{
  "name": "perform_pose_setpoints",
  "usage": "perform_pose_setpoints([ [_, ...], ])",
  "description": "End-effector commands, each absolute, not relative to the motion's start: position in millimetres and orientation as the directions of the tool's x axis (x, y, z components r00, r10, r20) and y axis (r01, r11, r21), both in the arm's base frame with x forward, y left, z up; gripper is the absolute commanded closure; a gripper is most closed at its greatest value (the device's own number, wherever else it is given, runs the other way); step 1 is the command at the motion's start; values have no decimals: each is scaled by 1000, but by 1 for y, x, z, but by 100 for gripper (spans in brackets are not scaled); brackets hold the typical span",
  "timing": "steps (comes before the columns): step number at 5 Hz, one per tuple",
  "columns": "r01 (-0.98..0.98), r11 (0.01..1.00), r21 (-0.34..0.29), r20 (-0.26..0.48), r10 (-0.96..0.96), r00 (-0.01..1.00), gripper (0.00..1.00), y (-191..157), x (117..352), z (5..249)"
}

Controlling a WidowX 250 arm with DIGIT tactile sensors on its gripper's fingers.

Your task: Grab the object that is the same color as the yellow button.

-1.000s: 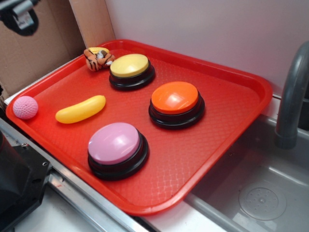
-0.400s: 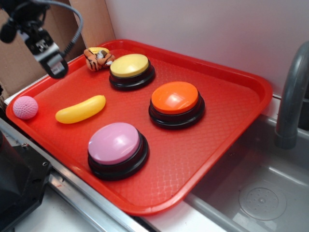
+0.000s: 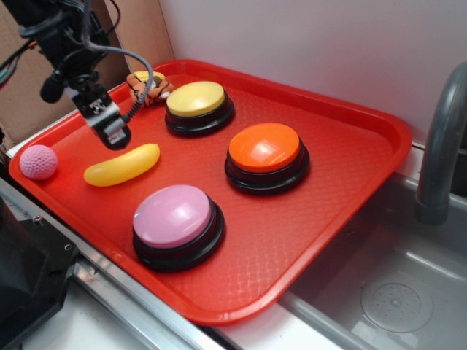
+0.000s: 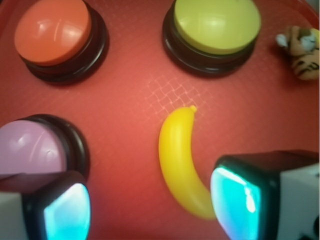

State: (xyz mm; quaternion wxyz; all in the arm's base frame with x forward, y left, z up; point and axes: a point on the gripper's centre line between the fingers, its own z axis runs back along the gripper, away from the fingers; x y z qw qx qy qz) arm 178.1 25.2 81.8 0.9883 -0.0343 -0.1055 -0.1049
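Jaws spread wide and empty, the gripper (image 3: 109, 125) has swung down from the tray's (image 3: 350, 117) back-left corner to hover over the banana (image 3: 122, 165), which lies untouched between pink ball (image 3: 38, 161) and yellow button (image 3: 195, 98), so approach looks nearly done.

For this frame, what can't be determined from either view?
- Banana: its lower end sits behind the gripper finger in the wrist view.
- Pink button: cut off by the left edge and the other finger, wrist view.
- Tiger toy: partly behind the gripper cable, exterior view; blurred in the wrist view.
- Gripper height above the tray: unclear in both.
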Motion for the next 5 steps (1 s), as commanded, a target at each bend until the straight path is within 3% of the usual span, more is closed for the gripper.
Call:
perform_pose_setpoints([
  [1,220,975,-10,210,-213,954,0,33,190,56],
  [4,201,979,-26,162,-194,968,0,36,195,23],
  [5,175,984,-25,135,-170,976,100,35,196,19],
])
